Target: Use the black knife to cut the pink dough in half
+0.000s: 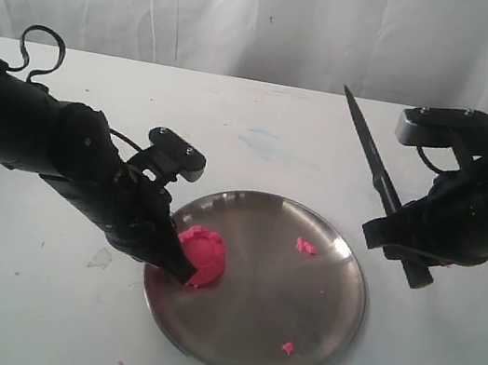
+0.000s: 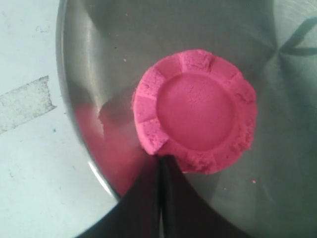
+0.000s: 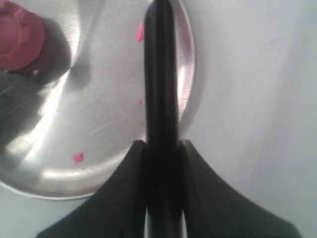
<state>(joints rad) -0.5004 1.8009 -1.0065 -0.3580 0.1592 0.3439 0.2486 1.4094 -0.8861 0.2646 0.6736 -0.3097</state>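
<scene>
The pink dough point(image 1: 203, 253) is one whole round puck with a rimmed, dented top point(image 2: 195, 111), lying at the left side of the steel plate point(image 1: 281, 293). My left gripper point(image 1: 181, 270) is shut, and its joined fingertips point(image 2: 162, 166) press against the puck's edge nearest the plate rim. To the right of the plate, my right gripper point(image 1: 403, 246) is shut on the black knife point(image 1: 371, 158) and holds it in the air by the handle. The blade points up and away toward the backdrop. In the right wrist view the knife point(image 3: 161, 74) runs over the plate's edge, with the dough point(image 3: 20, 39) far off to one side.
Small pink crumbs lie on the plate point(image 3: 99, 124), one at the far right point(image 1: 306, 245) and one near the front rim point(image 1: 288, 347). A scrap of clear tape point(image 1: 100, 258) lies on the white table left of the plate. A white curtain hangs behind.
</scene>
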